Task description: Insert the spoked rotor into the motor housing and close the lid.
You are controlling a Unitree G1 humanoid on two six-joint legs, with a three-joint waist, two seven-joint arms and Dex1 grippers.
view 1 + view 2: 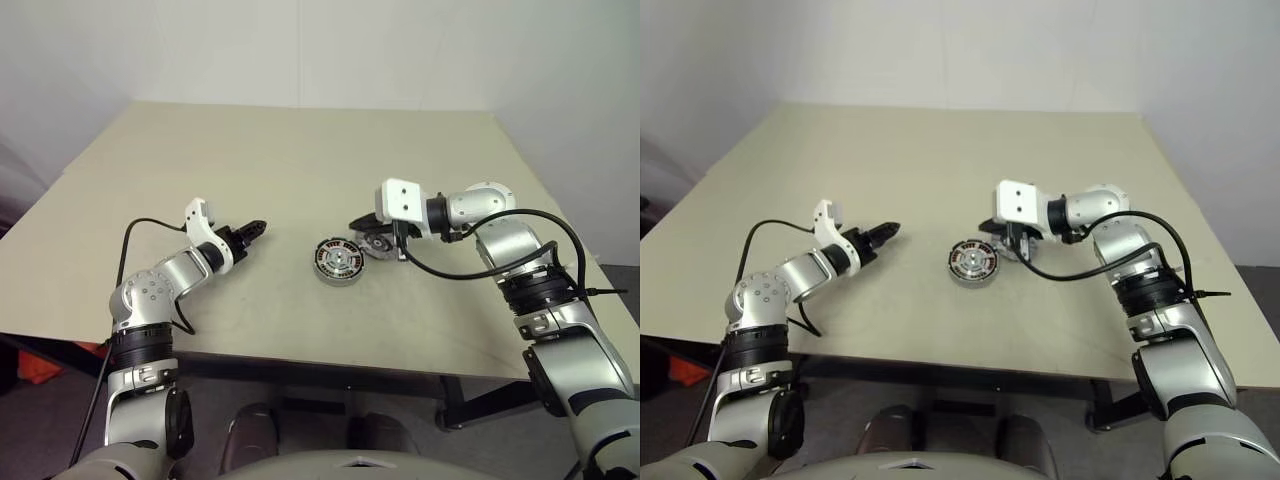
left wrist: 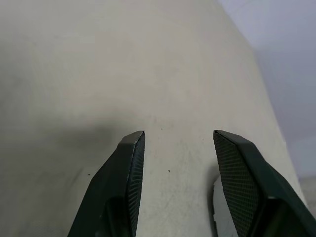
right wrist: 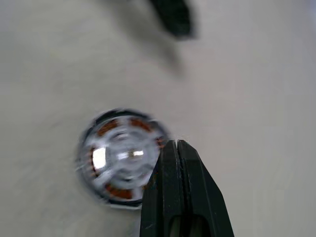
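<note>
Head views: motor housing [image 1: 338, 259] flat mid-bench [image 1: 300, 170], silvery lid disc [image 1: 378, 245] just beside it under right hand [image 1: 362, 224], the farther.
Left wrist: left hand [image 2: 177, 140] half-open, empty.
Right wrist: fingers [image 3: 177, 163] closed, empty, housing beside.

Motor housing [image 3: 121, 155] shiny metal, copper windings; table [image 1: 300, 160] matt, smooth.

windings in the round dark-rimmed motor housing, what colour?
Copper-orange, ringed around the silvery hub of the round dark-rimmed motor housing; clearest in the right wrist view.
</note>
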